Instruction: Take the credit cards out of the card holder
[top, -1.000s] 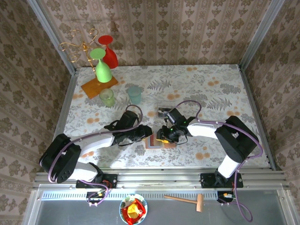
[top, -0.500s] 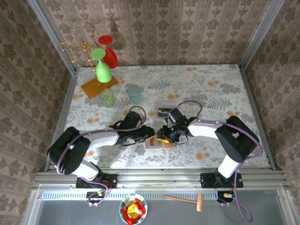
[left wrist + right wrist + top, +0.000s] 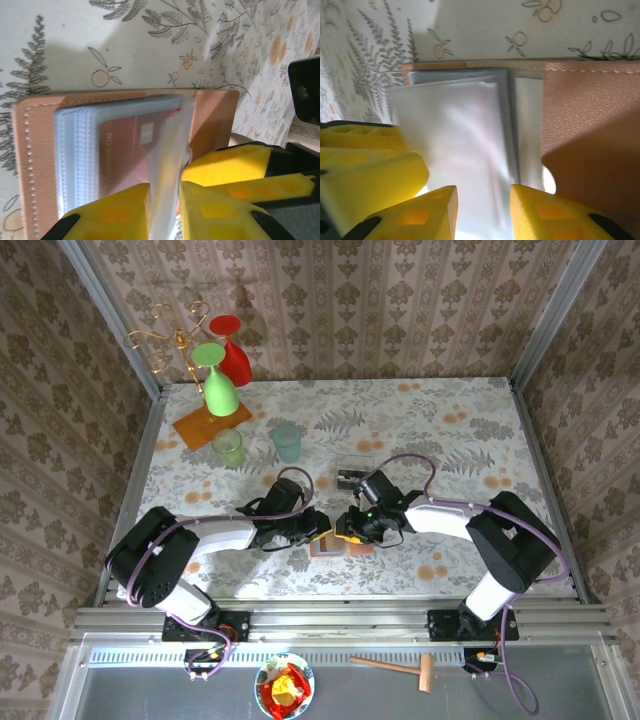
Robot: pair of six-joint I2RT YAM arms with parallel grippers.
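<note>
Leftward of the wallet, the left arm has reached further in over the last second, so the left gripper (image 3: 322, 533) now sits nearly against the right gripper (image 3: 350, 530); the right arm has barely shifted.

Both meet over the card holder (image 3: 362, 547), a salmon-tan wallet lying open and flat toward 6 o'clock on the floral bench (image 3: 470, 440). The left gripper is at its 9 o'clock edge, the right gripper toward its 3 o'clock side.

From the left wrist, the card holder (image 3: 35, 165) shows a stack of clear sleeves (image 3: 75, 150). A red credit card (image 3: 132, 150) with a small chip lies inside one sleeve, still within the wallet. The left gripper (image 3: 165, 210) has its yellow jaws narrowly apart with one lifted sleeve leaf between them; whether they clamp it cannot be told.

From the right wrist, the card holder (image 3: 590, 115) lies at 3 o'clock, and the right gripper (image 3: 482, 215) has its jaws on either side of the cloudy sleeves (image 3: 455, 130); whether they grip cannot be told.

Further out, a clear tray (image 3: 352, 472) sits at 12 o'clock from the wallet, two tumblers (image 3: 287, 441) toward 11 o'clock, and a glass rack (image 3: 211, 424) at the bench's 10 o'clock corner.
</note>
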